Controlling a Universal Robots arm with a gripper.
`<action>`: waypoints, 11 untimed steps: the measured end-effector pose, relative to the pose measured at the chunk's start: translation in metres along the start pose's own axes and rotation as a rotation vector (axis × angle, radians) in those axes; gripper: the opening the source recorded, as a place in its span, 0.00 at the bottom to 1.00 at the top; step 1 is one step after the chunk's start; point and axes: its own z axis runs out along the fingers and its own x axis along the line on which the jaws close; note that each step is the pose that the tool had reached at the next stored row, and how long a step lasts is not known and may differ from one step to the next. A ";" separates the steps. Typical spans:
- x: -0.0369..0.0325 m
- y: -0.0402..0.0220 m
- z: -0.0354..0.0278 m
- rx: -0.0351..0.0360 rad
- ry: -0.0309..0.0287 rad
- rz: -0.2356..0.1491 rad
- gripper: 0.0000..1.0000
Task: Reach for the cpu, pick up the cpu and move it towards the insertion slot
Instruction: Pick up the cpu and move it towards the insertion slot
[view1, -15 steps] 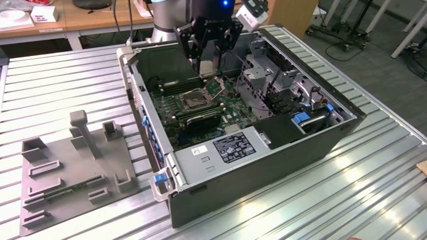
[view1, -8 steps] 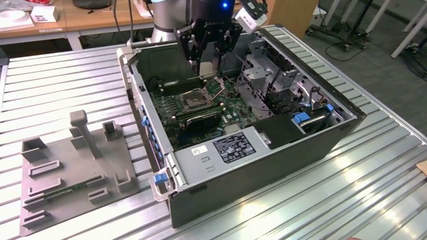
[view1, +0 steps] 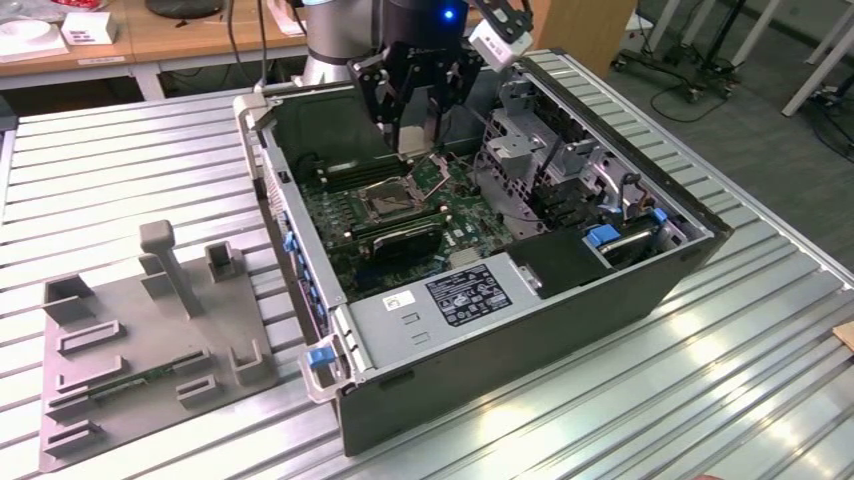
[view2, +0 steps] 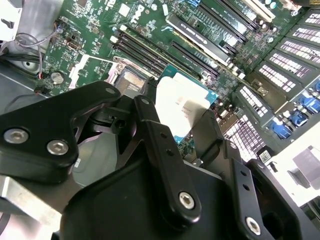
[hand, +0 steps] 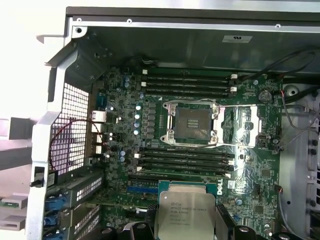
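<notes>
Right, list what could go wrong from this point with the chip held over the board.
1. The end effector pinches the chip by its edges only; a slip could drop it onto the green board.
2. The socket is open, its dark centre exposed; a tilted or offset landing might damage it.
3. Memory slots flank the socket closely, and loose wires run beside the board, so the fingers could snag.

A big silver table (view1: 160, 150) with long grooves carries two things. An open black computer case (view1: 534, 380) lies on its side on the table. A grey plastic block (view1: 147, 350) with slots and little posts sits flat on the table, near the case, on the exterior view's left.
</notes>
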 end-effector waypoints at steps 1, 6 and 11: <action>0.0000 0.0001 0.0002 0.0000 0.0000 0.000 0.54; 0.0000 0.0007 0.0006 0.0001 0.0000 0.000 0.54; 0.0000 0.0010 0.0006 0.0001 0.0001 0.000 0.54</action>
